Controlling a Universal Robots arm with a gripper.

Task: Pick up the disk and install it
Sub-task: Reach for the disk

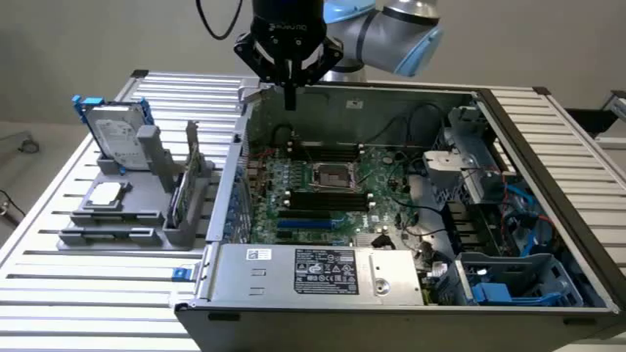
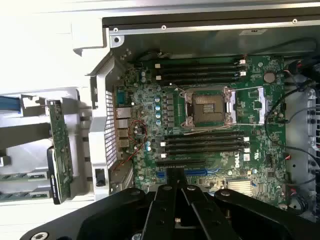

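Pick step not started, I'd say. Gripper (image 1: 289,103) is closed and empty, hanging over the rear wall of the open PC case (image 1: 489,99). Disk (image 1: 117,136) stands upright in the grey rack (image 1: 146,220) on the surface (image 1: 98,293), at the exterior view's left, well apart from the gripper. The pick calls for open jaws and a traverse to the rack.

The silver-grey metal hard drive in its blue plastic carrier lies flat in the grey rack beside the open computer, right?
No: the exterior view shows the silver-grey metal hard drive in its blue plastic carrier standing upright, not flat, in the grey rack beside the open computer.
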